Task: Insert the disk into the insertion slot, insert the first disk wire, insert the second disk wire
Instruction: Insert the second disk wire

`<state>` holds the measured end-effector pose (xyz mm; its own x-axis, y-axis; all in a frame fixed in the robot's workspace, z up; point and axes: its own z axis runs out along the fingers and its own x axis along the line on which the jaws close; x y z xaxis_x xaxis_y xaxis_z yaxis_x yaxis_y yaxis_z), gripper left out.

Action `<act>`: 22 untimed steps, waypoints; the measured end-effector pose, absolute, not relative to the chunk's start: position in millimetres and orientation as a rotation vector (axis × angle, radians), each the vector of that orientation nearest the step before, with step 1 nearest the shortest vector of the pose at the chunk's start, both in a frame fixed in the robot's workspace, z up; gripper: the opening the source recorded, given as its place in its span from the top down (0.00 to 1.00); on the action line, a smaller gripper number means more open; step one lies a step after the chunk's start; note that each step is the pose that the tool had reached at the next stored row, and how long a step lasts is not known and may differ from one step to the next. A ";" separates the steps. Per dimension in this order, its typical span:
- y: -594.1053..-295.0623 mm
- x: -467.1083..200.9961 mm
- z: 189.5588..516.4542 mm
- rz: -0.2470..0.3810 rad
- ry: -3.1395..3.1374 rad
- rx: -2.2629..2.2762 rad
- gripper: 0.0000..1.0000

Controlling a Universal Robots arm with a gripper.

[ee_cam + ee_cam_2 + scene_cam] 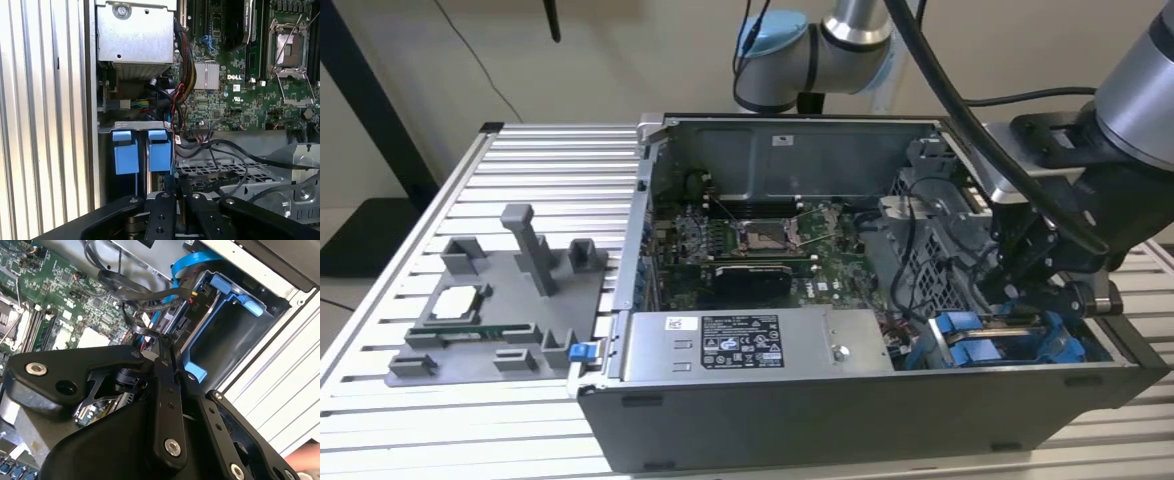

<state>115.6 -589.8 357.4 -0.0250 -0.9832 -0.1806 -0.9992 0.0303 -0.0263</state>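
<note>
Table (520, 150): ribbed metal top that carries everything.
Case (854, 420): open computer box lying on its side, on the exterior view's right half of the table.
Arm (1134, 80): comes in from the far right of the exterior view and reaches down into the case's near right corner.
Tray (494, 300): grey holder on the exterior view's left, right beside the case, with small parts on it.
Circuit board (761, 240): green, flat on the floor of the case, in the middle.
Power box (747, 345): silver, labelled, against the near wall.
Slot (140, 125): grey metal cage in the near right corner, just beside the power box.
Disk (160, 150): seated in the slot with its blue front showing, no other drive beside it.
Gripper (179, 187): just beside the disk, fingers clenched on a thin black wire (142, 329) (the pinch itself is partly hidden).
</note>
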 end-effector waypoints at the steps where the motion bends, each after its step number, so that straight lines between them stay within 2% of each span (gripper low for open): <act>1: -589.9 116.6 357.1 0.162 2.142 -2.083 1.00; 22: -594.0 129.0 342.6 0.170 2.143 -2.073 1.00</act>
<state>129.0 -594.0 342.6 -0.0299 -0.9814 -0.1896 -0.9990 0.0354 -0.0260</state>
